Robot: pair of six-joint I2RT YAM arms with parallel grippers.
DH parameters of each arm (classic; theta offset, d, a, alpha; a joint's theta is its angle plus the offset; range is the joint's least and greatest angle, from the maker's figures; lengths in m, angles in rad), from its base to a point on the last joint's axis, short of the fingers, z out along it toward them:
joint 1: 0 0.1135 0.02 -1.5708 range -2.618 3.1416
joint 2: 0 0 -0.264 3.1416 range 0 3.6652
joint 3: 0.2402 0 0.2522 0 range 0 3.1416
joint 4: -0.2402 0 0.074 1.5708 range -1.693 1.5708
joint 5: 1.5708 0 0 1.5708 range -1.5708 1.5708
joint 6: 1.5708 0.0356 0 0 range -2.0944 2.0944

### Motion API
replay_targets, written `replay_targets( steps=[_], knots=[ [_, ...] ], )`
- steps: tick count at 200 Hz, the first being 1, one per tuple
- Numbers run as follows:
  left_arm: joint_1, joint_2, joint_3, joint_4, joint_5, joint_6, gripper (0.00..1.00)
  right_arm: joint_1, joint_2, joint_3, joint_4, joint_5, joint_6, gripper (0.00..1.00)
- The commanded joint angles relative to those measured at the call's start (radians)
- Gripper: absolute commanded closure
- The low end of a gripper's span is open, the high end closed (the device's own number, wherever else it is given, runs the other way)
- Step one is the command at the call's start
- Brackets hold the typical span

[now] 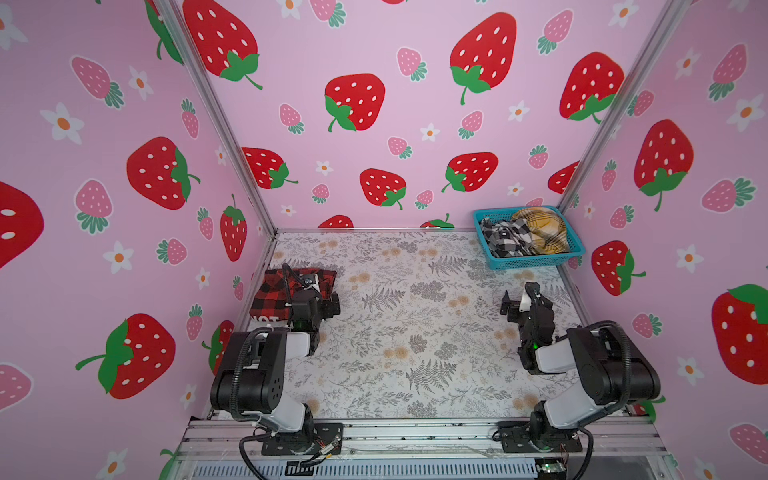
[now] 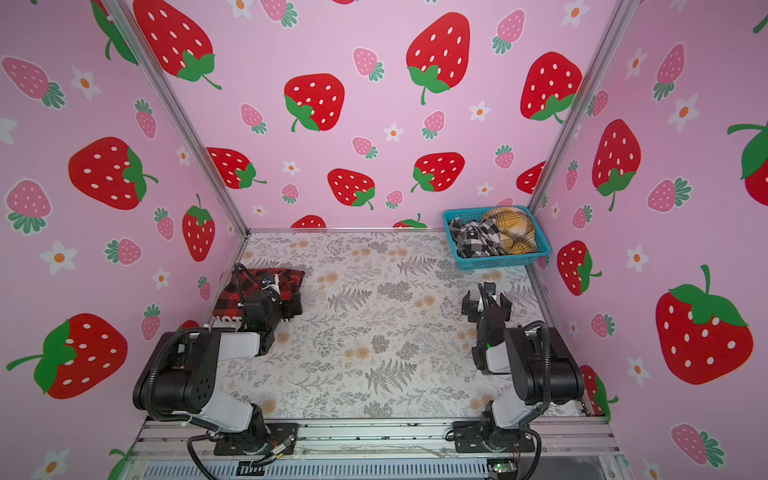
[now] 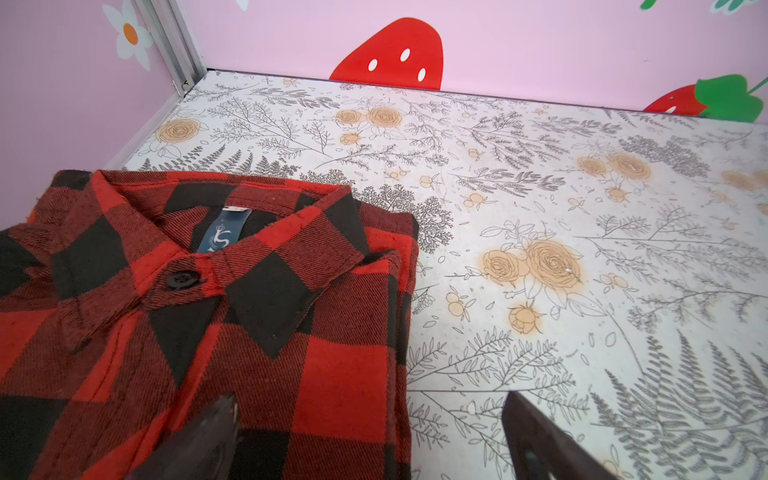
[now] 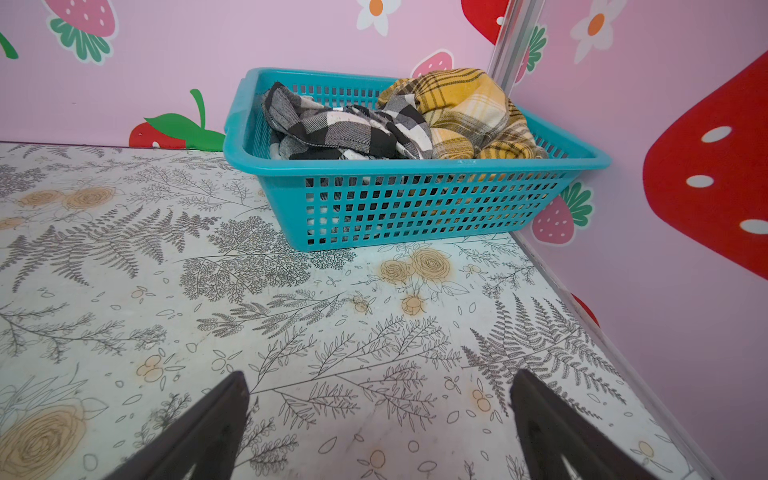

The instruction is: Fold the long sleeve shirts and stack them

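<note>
Far left first: the red-and-black shirt (image 1: 274, 291) sits folded on the surface (image 1: 415, 332), right up by the left wall (image 1: 124, 249). In the left wrist view it's (image 3: 208, 311) collar up w/ the top button (image 3: 181, 279) done. White block letters (image 1: 268, 320) on black show at its near edge in both top views.

My left hand (image 1: 330, 305) hangs over the shirt's right edge, spread wide w/ nothing in it (image 3: 370, 407). One finger (image 3: 208, 436) is over the plaid, the other over bare surface. Can't tell if that finger actually touches the cloth tbh.

Over on the right, my right hand (image 1: 521, 297) is wide open too, holding nothing, above the surface (image 4: 380, 376). It faces the turquoise basket (image 1: 528, 262) in the back right corner, well apart from it.

Inside the basket (image 4: 415, 208): the black-and-white check shirt (image 4: 332, 129) on the left and the mustard-yellow plaid shirt (image 4: 457, 108) on the right. Both are crumpled and touching, and the yellow one bulges above the rim.
</note>
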Motion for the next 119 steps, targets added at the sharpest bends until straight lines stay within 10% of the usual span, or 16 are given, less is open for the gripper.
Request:
replay_targets(
  steps=[1, 119],
  knots=[
    [-0.002, -0.009, 0.002, 0.027, -0.006, 0.019, 0.01, 0.006, -0.013, 0.01, 0.028, 0.006, -0.012, 0.0],
    [-0.001, -0.009, 0.003, 0.025, -0.005, 0.019, 0.01, 0.006, -0.011, 0.013, 0.024, 0.005, -0.011, 0.0]
  ],
)
